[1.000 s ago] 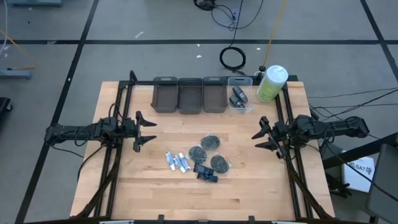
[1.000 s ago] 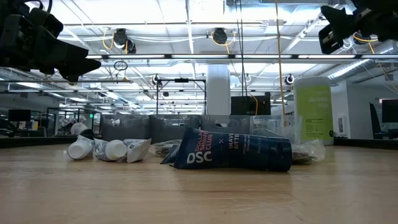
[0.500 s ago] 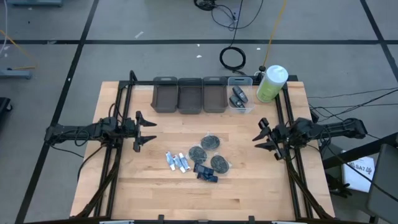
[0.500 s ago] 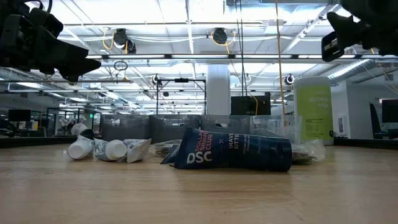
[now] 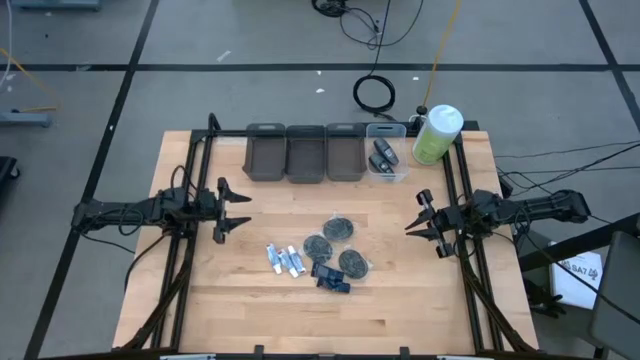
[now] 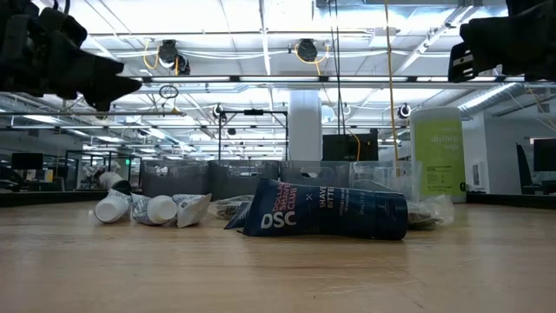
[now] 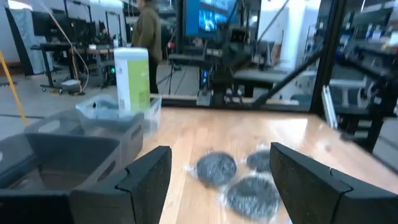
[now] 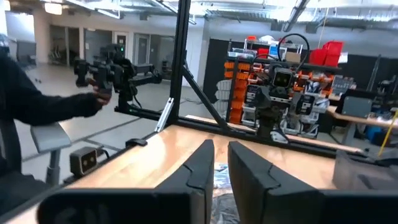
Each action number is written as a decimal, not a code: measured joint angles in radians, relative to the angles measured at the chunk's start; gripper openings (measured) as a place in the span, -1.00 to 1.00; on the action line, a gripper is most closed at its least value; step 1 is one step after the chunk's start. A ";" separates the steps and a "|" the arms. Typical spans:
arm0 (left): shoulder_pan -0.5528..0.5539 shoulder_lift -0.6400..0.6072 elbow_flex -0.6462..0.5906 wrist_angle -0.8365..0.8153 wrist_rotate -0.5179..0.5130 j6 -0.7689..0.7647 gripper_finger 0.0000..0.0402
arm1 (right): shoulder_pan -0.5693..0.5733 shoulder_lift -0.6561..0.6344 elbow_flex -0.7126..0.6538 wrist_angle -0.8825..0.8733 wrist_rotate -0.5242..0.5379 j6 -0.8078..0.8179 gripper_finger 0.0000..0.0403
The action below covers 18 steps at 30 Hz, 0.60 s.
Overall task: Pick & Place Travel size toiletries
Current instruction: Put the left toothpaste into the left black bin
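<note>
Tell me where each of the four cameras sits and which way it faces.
High: overhead, straight down; both arms, left gripper, right gripper.
Low: table height, across the shave-butter packet into the room; arms overhead.
Left wrist: past its open fingers at the grey discs.
Right wrist: past its nearly closed fingers toward the left arm.
High, low and left wrist share the green bottle.

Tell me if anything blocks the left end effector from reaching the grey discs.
Nothing visible does. The left end effector hangs above bare wood, and the stretch of table between it and the grey discs holds nothing.
</note>
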 joint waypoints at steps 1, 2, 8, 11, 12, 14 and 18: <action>0.000 0.000 0.000 0.009 0.000 -0.019 0.33 | 0.000 0.000 0.000 0.000 0.000 -0.020 -0.85; 0.000 0.000 0.000 0.020 0.000 -0.035 0.33 | 0.000 0.000 0.000 -0.001 0.001 -0.039 -0.87; 0.000 0.000 0.000 0.076 0.001 -0.110 0.33 | 0.000 0.000 -0.001 -0.019 0.005 -0.065 -0.95; -0.006 0.002 0.000 0.094 0.001 -0.210 0.33 | -0.001 0.000 -0.001 -0.019 0.006 -0.078 -0.99; -0.011 0.009 0.000 0.105 0.000 -0.242 0.33 | -0.001 0.000 -0.001 -0.019 0.008 -0.088 -0.99; -0.026 0.041 0.007 0.117 -0.019 -0.317 0.33 | -0.001 0.000 -0.001 -0.019 0.019 -0.105 -0.99; -0.088 0.185 0.062 0.142 -0.075 -0.396 0.33 | -0.001 0.000 -0.001 -0.019 0.114 -0.119 -0.98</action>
